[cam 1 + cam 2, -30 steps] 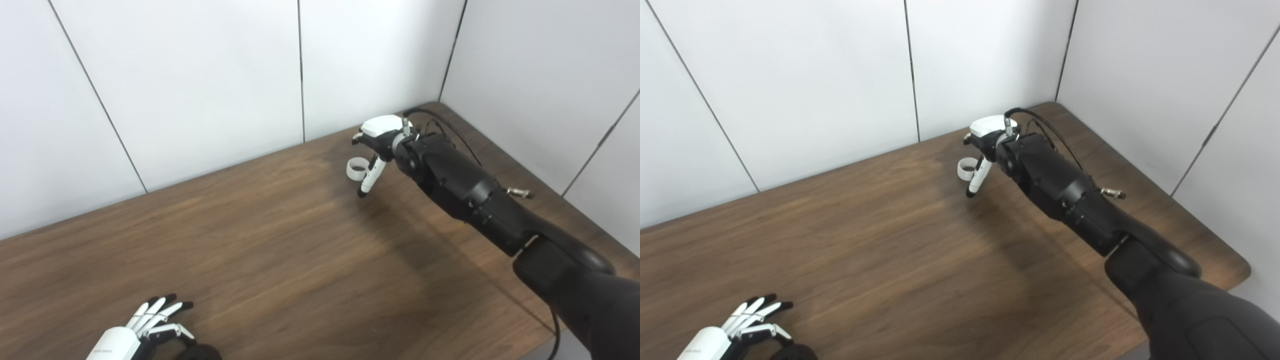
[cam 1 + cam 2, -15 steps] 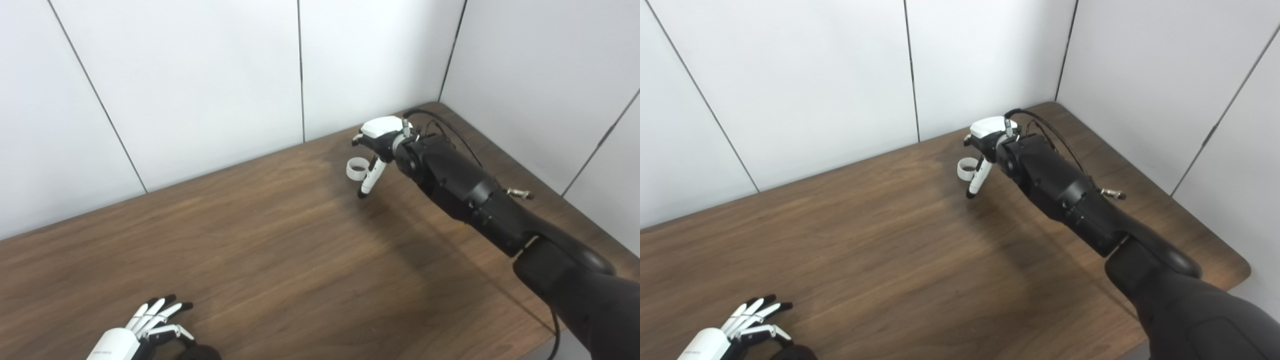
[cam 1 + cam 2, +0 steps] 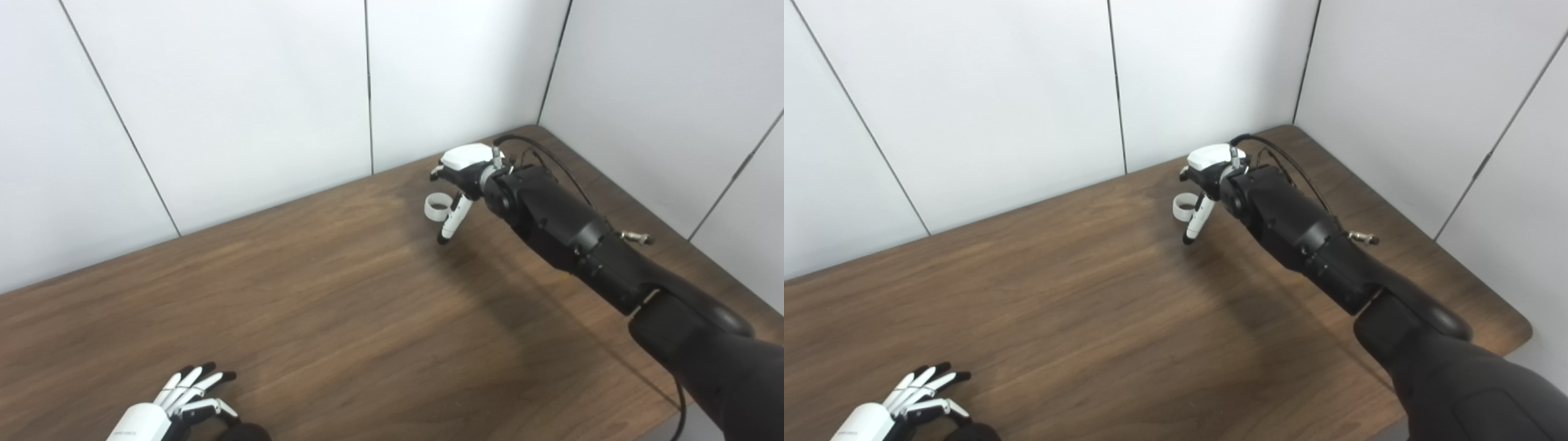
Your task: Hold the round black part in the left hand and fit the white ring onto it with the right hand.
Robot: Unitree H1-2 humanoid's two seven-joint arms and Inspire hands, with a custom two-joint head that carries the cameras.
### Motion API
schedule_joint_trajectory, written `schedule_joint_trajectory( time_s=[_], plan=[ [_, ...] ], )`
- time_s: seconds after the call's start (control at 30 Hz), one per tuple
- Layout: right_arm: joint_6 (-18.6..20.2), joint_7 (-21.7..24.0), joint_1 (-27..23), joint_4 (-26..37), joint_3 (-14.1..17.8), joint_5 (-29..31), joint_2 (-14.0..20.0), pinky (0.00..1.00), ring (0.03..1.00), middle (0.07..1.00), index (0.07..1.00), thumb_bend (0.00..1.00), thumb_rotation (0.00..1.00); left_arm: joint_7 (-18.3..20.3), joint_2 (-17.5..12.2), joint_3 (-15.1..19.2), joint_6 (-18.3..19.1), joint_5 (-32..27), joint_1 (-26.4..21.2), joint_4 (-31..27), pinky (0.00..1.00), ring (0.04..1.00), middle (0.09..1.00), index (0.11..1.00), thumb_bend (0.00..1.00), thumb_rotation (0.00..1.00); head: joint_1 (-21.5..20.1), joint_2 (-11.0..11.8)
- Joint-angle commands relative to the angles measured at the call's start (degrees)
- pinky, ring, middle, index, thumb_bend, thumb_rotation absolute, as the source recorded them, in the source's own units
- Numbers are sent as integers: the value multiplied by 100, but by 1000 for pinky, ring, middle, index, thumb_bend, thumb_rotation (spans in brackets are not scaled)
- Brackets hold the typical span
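Left eye view. My right hand [image 3: 460, 174] reaches to the far right part of the wooden table [image 3: 343, 306], close to the wall panels [image 3: 245, 98]. The white ring [image 3: 435, 206] sits at its fingers, one finger pointing down just beside it; whether the ring is pinched or only touched I cannot tell. My left hand [image 3: 174, 407] lies at the bottom edge, fingers spread over the round black part [image 3: 245, 432], which is mostly cut off.

Right eye view. The same layout: right hand [image 3: 1206, 166] at the ring [image 3: 1183, 206]; left hand [image 3: 900, 404] resting loosely upon the black part [image 3: 971, 433], well apart from the ring.
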State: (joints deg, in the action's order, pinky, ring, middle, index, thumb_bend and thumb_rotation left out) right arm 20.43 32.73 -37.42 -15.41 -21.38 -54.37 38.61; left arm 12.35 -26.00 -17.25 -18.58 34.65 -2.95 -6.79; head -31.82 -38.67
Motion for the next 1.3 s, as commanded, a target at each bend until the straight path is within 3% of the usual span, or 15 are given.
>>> schedule_joint_trajectory(
  time_s=[0.0, 0.17, 0.2, 0.3, 1.27],
  plan=[
    [-133, -271, -192, 56, 58, -25, 106, 960, 1000, 1000, 841, 959, 464, 184, -130, -15, 55, 43, 84, -123, 1000, 965, 889, 480, 514, 49, -1, -5],
    [-314, -527, -156, -35, 95, 47, 74, 951, 1000, 995, 664, 737, 333, 185, -142, -11, 52, 49, 83, -117, 1000, 969, 895, 481, 513, 49, 33, 19],
    [-392, -608, -151, -68, 93, 64, 75, 961, 1000, 988, 561, 604, 227, 186, -138, -9, 56, 39, 82, -115, 1000, 970, 896, 481, 514, 48, 33, 19],
    [-468, -728, -146, -119, 76, 80, 76, 954, 995, 959, 490, 524, 147, 194, -139, -5, 68, 41, 84, -127, 1000, 969, 895, 481, 513, 48, 33, 19],
    [-606, -810, -111, 145, 165, 142, 140, 963, 1000, 941, 483, 513, 132, 158, -58, -38, 85, 143, -105, 29, 1000, 968, 894, 481, 513, 48, 166, 53]
  ],
)
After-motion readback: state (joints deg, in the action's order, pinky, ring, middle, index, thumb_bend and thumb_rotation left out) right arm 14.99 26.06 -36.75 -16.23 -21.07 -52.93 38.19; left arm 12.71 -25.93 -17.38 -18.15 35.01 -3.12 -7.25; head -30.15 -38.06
